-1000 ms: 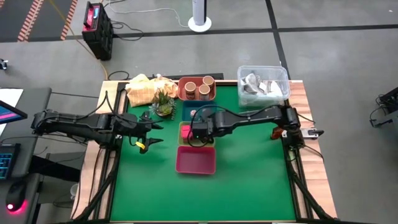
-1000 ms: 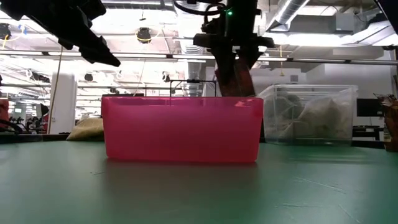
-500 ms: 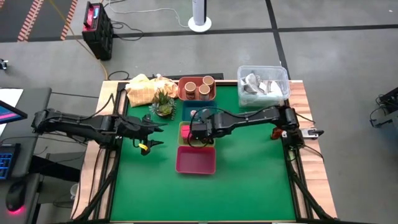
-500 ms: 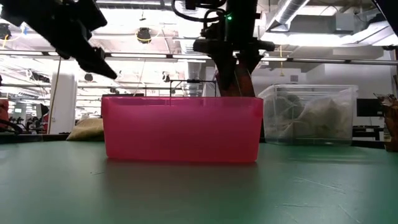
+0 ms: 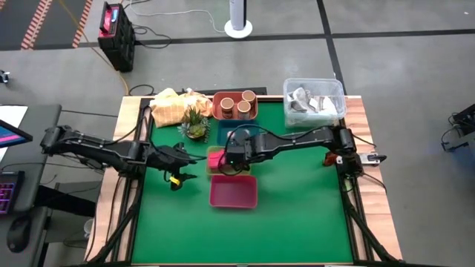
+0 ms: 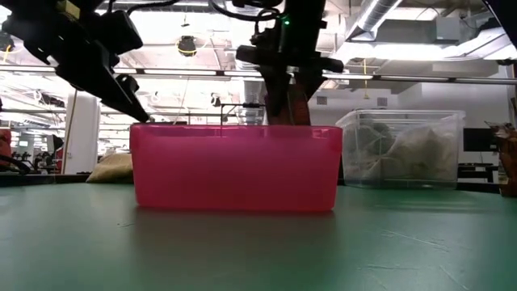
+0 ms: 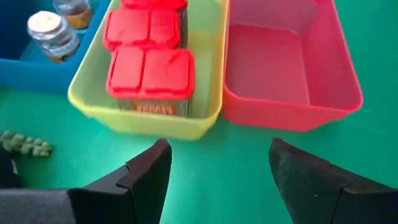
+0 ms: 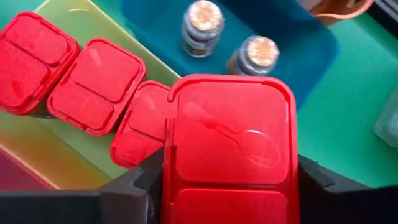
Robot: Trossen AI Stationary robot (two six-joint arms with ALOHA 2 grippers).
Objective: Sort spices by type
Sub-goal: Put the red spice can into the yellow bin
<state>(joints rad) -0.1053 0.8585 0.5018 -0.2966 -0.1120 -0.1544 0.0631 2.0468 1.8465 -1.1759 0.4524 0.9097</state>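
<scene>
Hovering open and empty beside the yellow-green tray: left gripper. Clamping a red-lidded spice container by its side walls above that tray: right gripper, jaws part-closed. Likely handling as rigid, light, slick plastic, best pinched across flat sides.

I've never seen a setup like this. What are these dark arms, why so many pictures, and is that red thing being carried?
Two robot arms work at a green table, sorting spice containers into coloured trays. One camera looks straight down, one sits at table height, and one rides on each wrist. The right tool holds a red-lidded spice box above the yellow-green tray, where similar boxes sit. Two small jars stand in the blue tray; the pink tray is empty. The left tool hangs open to the left of the trays, holding nothing.
</scene>
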